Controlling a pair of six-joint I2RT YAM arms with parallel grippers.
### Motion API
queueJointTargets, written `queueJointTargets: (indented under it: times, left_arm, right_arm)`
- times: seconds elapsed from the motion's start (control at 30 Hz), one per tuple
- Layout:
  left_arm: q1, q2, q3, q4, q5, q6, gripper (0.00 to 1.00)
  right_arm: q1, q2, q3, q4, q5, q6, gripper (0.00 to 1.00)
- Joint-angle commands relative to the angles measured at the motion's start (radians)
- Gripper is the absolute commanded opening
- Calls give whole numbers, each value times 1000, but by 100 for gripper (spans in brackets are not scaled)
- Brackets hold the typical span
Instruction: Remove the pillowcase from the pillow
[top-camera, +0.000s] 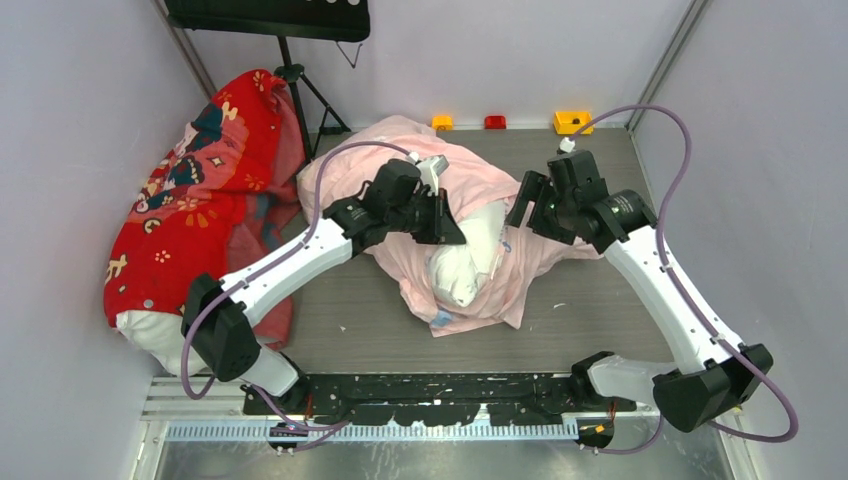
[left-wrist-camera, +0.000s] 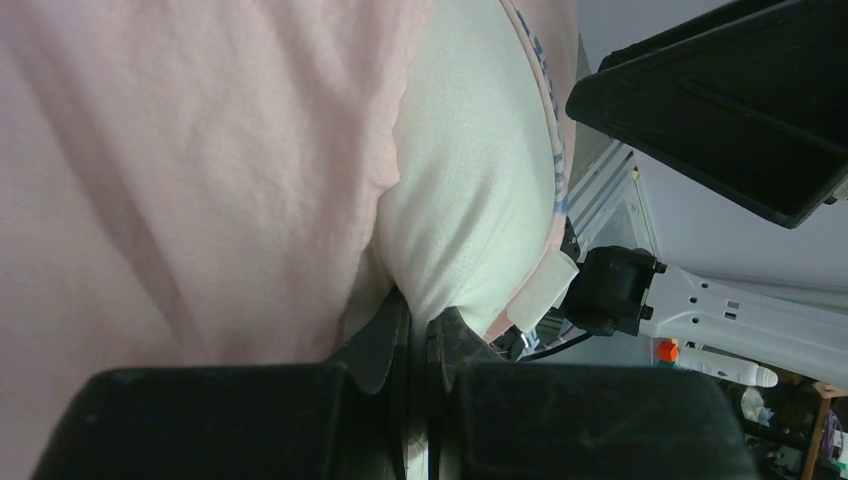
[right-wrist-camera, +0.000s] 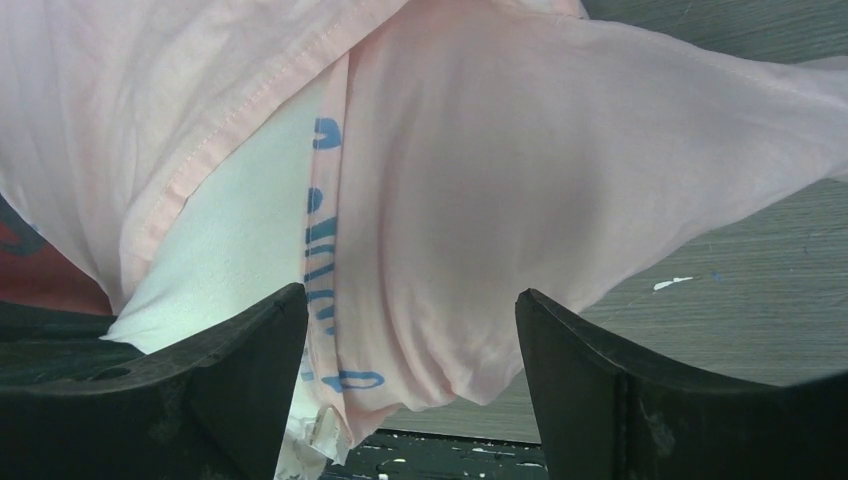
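Note:
The pale pink pillowcase with blue lettering lies crumpled mid-table, its open end toward the near edge. The white pillow bulges out of that opening. My left gripper is shut on a pinch of the white pillow, with pink pillowcase to its left. My right gripper is open at the case's right side. In the right wrist view, pink fabric hangs between its fingers, with the pillow to the left.
A second pillow in a red cartoon-patterned case lies at the left wall. A black stand is at the back left. Small yellow, red and orange blocks sit along the back wall. Grey tabletop shows at right.

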Motion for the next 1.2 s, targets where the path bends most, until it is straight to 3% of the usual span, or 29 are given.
queueJointTargets:
  times: [0.0, 0.2, 0.37, 0.53, 0.7, 1.0, 1.17]
  left_arm:
    - [9, -50, -10, 78, -36, 2, 0]
    - [-1, -38, -39, 89, -28, -1, 0]
    - [-3, -45, -49, 95, -45, 6, 0]
    - [22, -63, -28, 20, -100, 40, 0]
    - [105, -125, -26, -36, -98, 48, 0]
    - [189, -222, 1, -127, -69, 87, 0]
    - [201, -265, 1, -139, -36, 89, 0]
  right_arm:
    - [27, 15, 13, 32, 23, -20, 80]
    - [72, 49, 16, 8, 99, -16, 80]
    - [80, 127, 40, -132, 303, 16, 76]
    - [38, 50, -94, -113, 392, 25, 70]
    - [-136, -47, -243, -59, 323, 7, 50]
    - [-318, -68, -397, 52, 144, -9, 46]
    - [-338, -65, -412, 125, 10, -6, 33]
